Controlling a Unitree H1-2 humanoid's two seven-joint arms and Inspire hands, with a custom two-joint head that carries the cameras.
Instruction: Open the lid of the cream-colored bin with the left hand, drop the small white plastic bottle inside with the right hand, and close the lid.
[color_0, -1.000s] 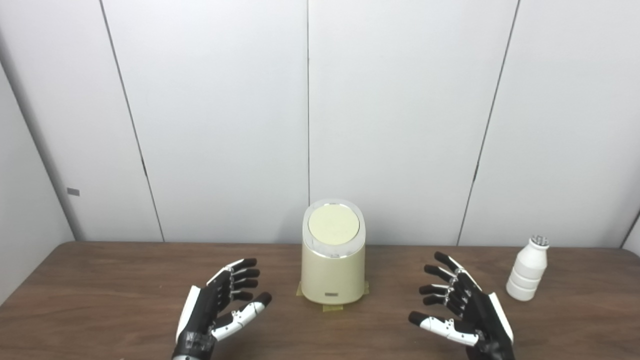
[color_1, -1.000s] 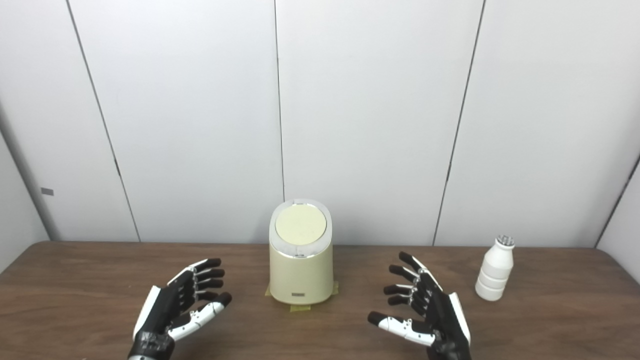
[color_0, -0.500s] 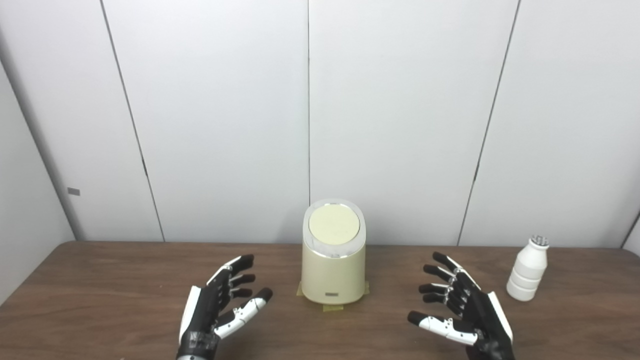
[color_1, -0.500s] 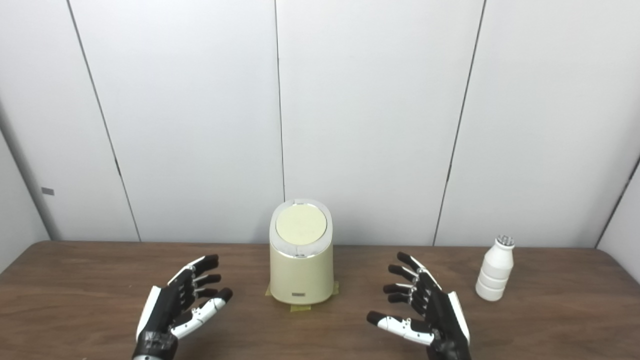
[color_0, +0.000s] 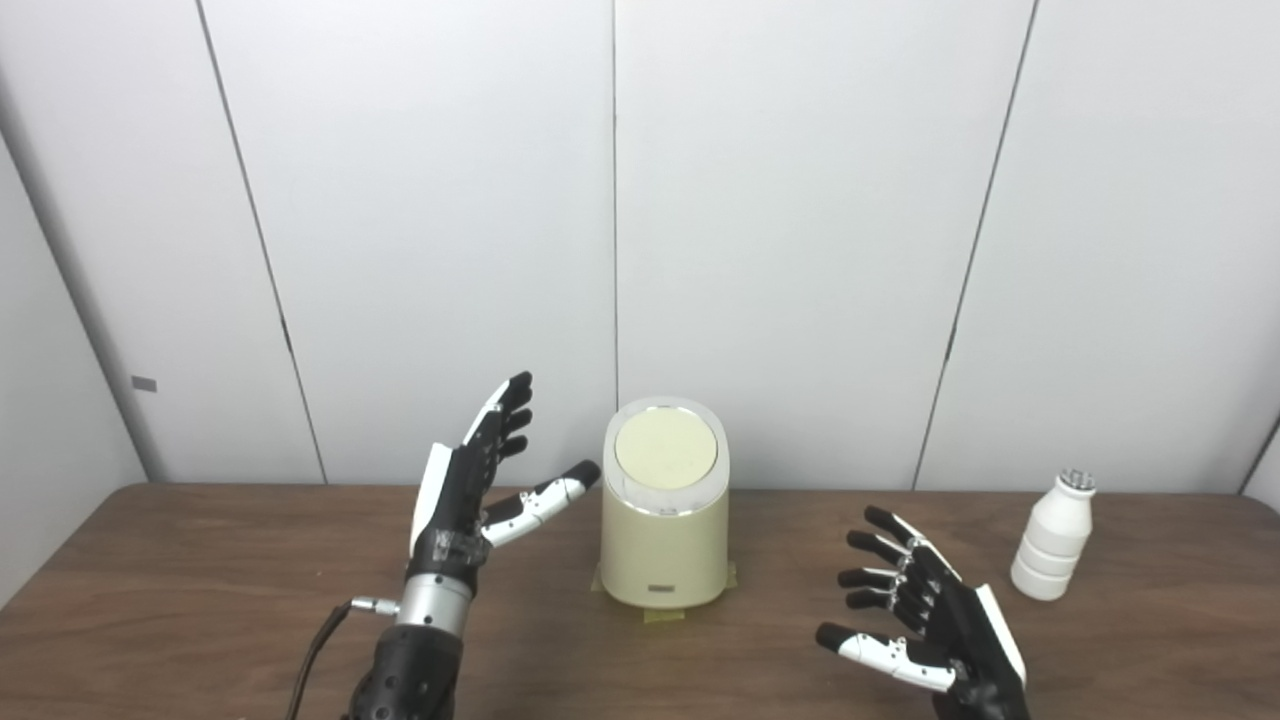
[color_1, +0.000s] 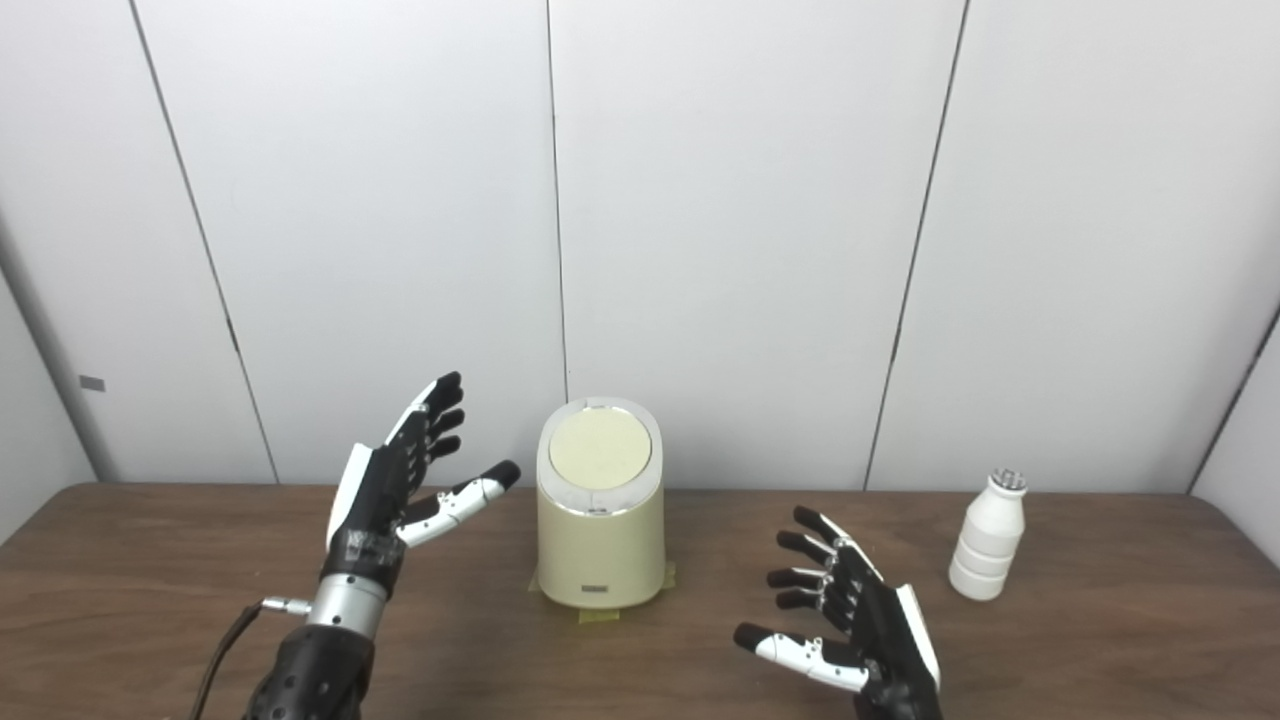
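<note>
My left hand (color_0: 470, 480) is raised just left of the cream bin (color_0: 663, 540), fingers spread, holding nothing, thumb near the bin's rim but not touching. Lid (color_0: 666, 449) is shut. My right hand (color_0: 925, 610) is low over the worktop (color_0: 200, 590), fingers apart, empty. White bottle (color_0: 1052, 538) stands upright at far right, well apart from the bin.

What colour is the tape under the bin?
Yellowish-tan, close to the cream-colored plastic bin; tape edges show best in the left eye view.
</note>
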